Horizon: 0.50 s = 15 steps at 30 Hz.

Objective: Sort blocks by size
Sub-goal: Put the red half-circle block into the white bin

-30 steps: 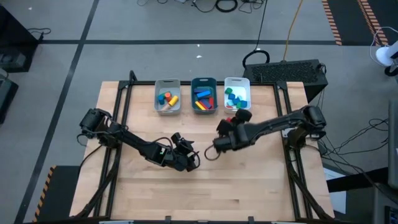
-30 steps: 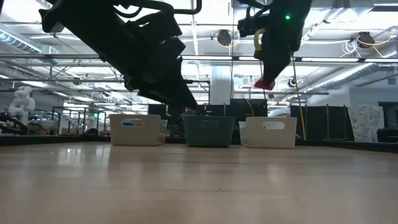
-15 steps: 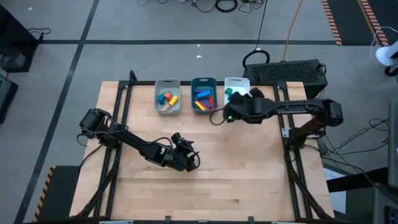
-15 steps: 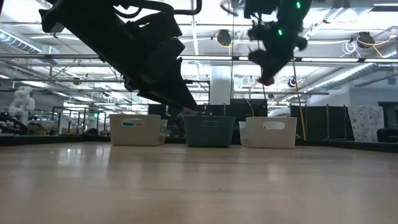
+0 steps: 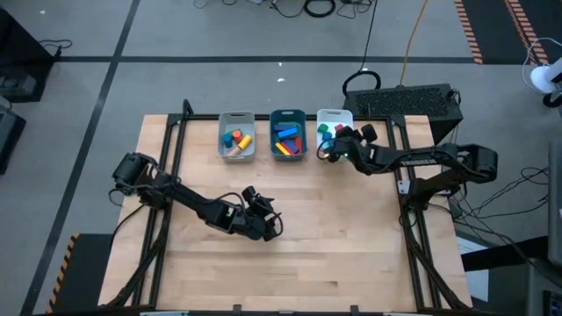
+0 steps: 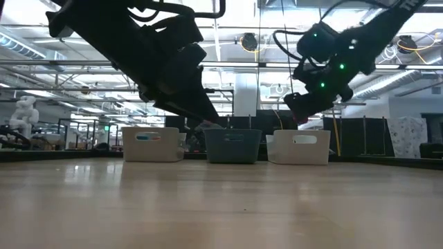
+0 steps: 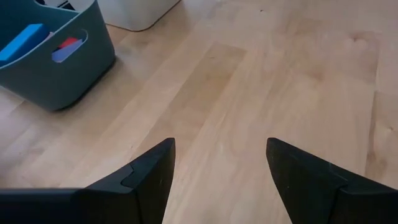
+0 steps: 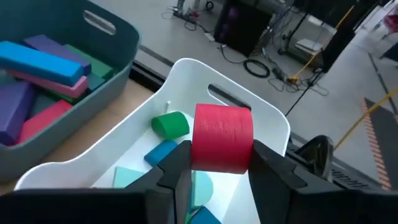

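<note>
While above the white tray (image 8: 261, 115), right gripper (image 8: 219, 163) clamps red cylinder (image 8: 222, 137).

A light wooden table (image 5: 334, 254) with visible plank seams carries the scene, framed along its left and right edges by dark rails. Three rectangular trays stand side by side in a row near its far edge: a grey tray (image 5: 237, 154) on the left, a teal tray (image 5: 287, 113) in the middle and a white tray (image 5: 332, 112) on the right, close together, each holding coloured blocks. From table height the trays line up in the same order, grey tray (image 6: 150, 145), teal (image 6: 232, 146), white (image 6: 300, 147)
</note>
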Motion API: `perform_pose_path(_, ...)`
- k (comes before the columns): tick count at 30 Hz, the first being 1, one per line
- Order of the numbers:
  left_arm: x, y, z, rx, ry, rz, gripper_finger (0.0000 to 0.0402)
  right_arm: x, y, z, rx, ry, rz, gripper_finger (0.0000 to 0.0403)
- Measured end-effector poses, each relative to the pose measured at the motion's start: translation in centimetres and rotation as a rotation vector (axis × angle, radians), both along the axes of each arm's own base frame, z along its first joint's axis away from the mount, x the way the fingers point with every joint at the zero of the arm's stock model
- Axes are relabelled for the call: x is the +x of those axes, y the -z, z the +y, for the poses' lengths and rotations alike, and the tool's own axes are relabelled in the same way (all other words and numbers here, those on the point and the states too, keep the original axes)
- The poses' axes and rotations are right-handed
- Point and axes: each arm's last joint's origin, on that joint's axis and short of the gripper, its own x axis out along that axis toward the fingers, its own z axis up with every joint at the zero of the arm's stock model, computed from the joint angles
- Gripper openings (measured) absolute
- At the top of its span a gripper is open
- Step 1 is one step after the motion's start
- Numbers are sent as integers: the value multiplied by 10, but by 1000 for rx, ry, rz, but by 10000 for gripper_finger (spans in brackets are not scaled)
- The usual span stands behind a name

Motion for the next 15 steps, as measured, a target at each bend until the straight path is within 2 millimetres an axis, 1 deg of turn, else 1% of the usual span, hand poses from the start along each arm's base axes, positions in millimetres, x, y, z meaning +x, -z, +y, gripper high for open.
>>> perform_pose_path(7,2,0,8,3,-23,1,253,-9,6,-15,51,0,-34,119)
perform_pose_path(10,3,0,9,13,-17,8,253,-11,7,-22,95,-26,-57,119)
perform_pose_path(15,2,0,9,40,4,23,253,-16,7,-30,107,-9,-64,119)
